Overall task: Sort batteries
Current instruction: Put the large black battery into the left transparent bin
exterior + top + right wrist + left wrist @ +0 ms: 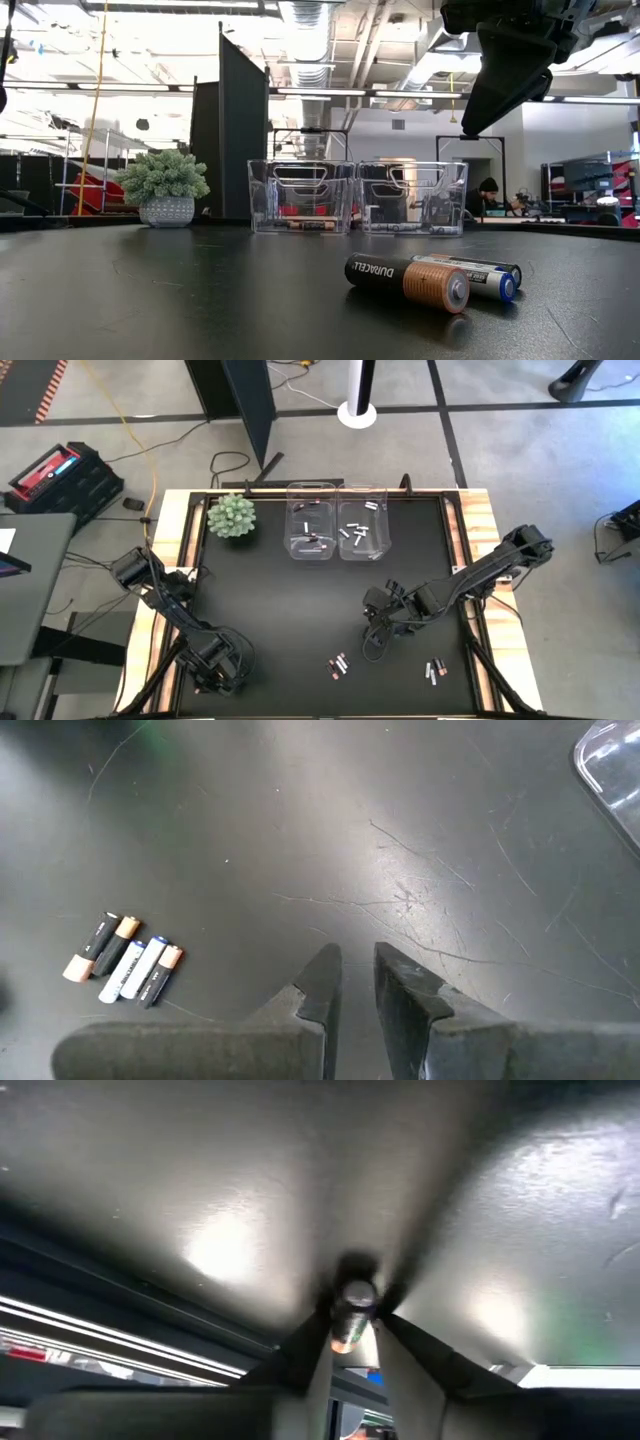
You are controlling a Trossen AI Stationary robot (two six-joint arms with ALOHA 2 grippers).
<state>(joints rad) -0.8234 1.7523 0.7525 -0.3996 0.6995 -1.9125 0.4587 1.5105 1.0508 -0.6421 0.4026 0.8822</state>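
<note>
The left gripper (352,1325) sits low at the near-left corner of the black table (290,610), and its wrist view shows both fingers (300,1355) pressed against a small copper-ended battery (350,1308) standing end-on between them, so the step in hand is judged to be the pickup of that cell. A sound pickup calls for the jaws to bear on the cylinder's sides rather than its end cap, and for a straight lift before any sideways travel (a round cell rolls out of a slack or off-centre pinch). The carry then runs across the table to the two clear bins (336,520) at the far edge, beside the small potted plant (232,516); the left bin (311,520) holds dark copper-ended cells and the right bin (362,520) holds pale ones, so this cell most likely belongs in the left. The release should come only once the tips are inside the bin's rim. The right gripper (357,965) hovers above the table right of centre with its fingers nearly together and nothing between them. Loose batteries remain on the near side: one cluster (338,665) near the middle and another (435,672) further right, the former appearing in the low view as a Duracell cell (408,282) lying against a blue-tipped one (478,272).
</note>
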